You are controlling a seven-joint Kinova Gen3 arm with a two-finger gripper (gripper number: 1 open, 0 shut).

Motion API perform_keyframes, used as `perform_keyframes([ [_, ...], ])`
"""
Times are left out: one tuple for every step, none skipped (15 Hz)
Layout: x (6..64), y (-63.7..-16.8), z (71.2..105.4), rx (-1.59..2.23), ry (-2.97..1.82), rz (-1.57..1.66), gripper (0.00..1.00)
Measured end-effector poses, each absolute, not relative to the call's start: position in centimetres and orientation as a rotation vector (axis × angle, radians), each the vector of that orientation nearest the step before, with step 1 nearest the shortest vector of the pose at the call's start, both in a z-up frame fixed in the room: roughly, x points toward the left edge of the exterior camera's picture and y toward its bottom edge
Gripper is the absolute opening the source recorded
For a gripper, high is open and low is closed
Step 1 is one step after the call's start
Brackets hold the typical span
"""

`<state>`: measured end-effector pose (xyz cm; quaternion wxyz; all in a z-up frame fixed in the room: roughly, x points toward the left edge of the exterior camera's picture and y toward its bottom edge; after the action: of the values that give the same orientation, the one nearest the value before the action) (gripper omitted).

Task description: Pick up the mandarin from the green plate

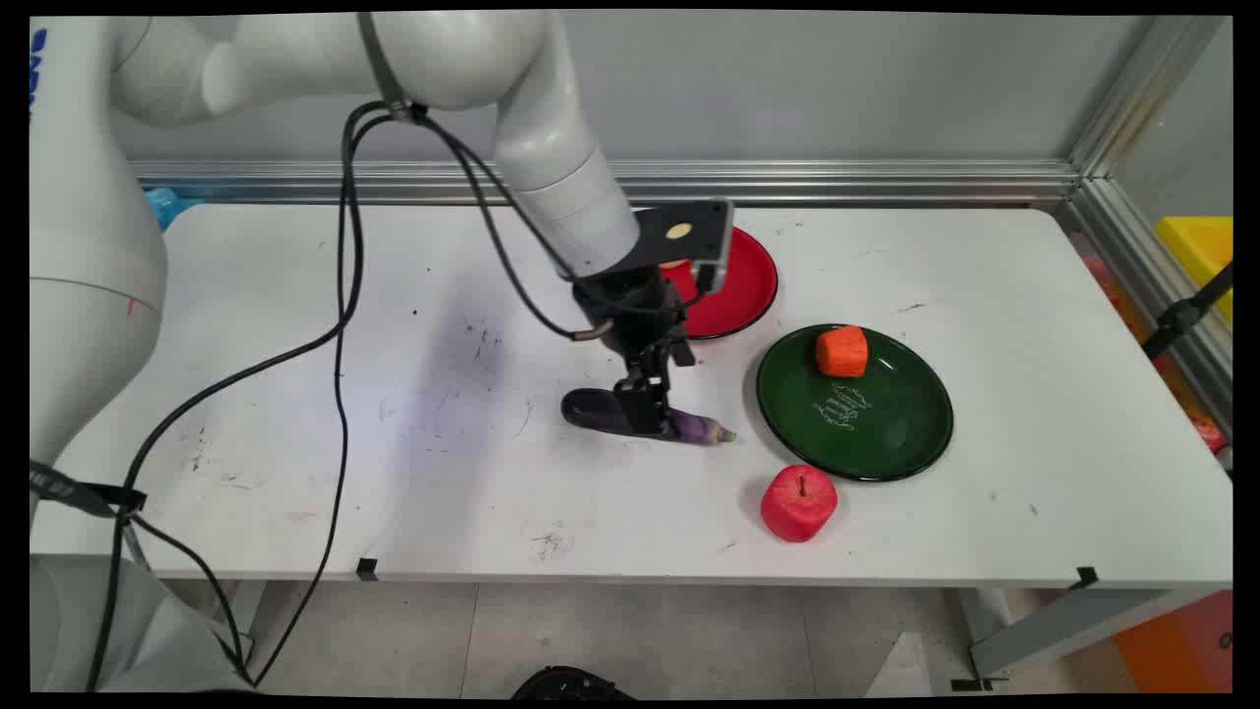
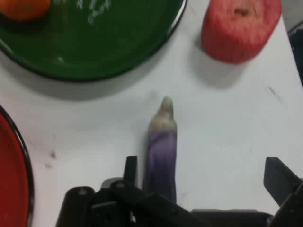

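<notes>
A white table (image 1: 295, 473) carries a purple eggplant (image 1: 694, 427), red apple (image 1: 798, 503), green plate (image 1: 886, 433) and red plate (image 1: 743, 286)

White arm (image 1: 551, 128) — black cables (image 1: 340, 295)

Two plates and pieces of toy food on a white table.

The green plate (image 1: 886, 433) (image 2: 104, 47), with white lettering at its middle, lies on the table (image 1: 295, 295). An orange block (image 1: 842, 352) (image 2: 21, 8) sits on the plate's far rim area. A red apple (image 1: 798, 502) (image 2: 240, 28) stands on the table just beside the plate's near-left edge, apart from it. A red plate (image 1: 738, 286) (image 2: 12, 189) with a dark rim lies beyond and left of the green plate, close but not touching. A metal rail (image 1: 837, 182) runs along the wall behind the green plate. A yellow box (image 1: 1196, 246) stands off the table, far right of it.
</notes>
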<state>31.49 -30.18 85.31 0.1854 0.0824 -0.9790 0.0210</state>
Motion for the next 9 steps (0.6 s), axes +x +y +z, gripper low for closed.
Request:
perform_keyframes([
  [30.8,-30.5,85.7,0.227,-2.756,0.07,1.0],
  [29.9,-30.9,86.0,0.232,-2.747,0.084,1.0],
  [29.1,-31.3,86.4,0.242,-2.738,0.098,1.0],
  [28.5,-31.6,86.6,0.25,-2.732,0.107,1.0],
  [27.7,-32.1,86.9,0.262,-2.722,0.121,1.0],
  [26.8,-32.8,87.2,0.28,-2.711,0.138,1.0],
  [25.9,-33.4,87.5,0.3,-2.698,0.155,1.0],
  [25.0,-34.0,87.6,0.319,-2.684,0.169,1.0],
  [24.2,-34.7,87.8,0.338,-2.669,0.186,1.0],
])
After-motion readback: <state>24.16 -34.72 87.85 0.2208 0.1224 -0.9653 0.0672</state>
